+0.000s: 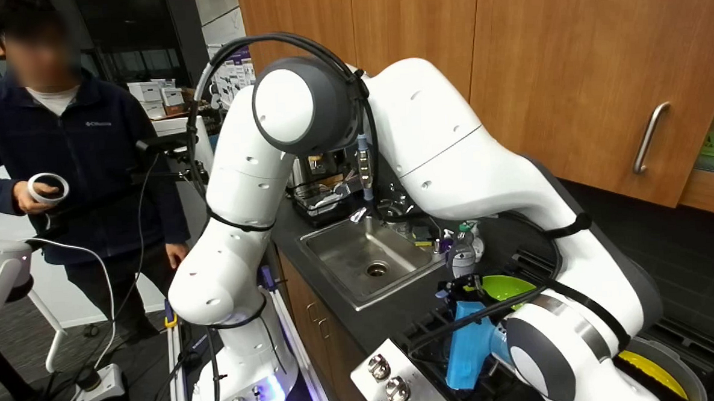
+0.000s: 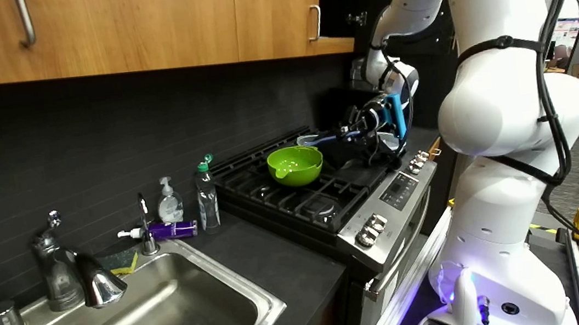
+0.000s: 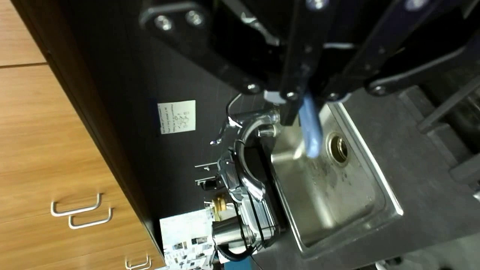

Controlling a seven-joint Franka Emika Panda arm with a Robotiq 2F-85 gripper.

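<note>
Clamping gripper (image 3: 301,108) jaws tog. on blue rod (image 3: 312,135), pinching it & leaving its tip poking out free. Hovering w/ it abv. stove (image 2: 399,191), nr. green bowl (image 2: 296,168) sitting on same stove in an exterior view. Overlapping sink (image 3: 318,206), approx. beside drain (image 3: 338,148), w/ tip in wrist view.

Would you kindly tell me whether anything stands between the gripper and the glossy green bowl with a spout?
Nothing separate that I can see: the bowl sits on the black-grated stove beside the gripper, and only the slim blue rod in its grip juts out on that side.
</note>
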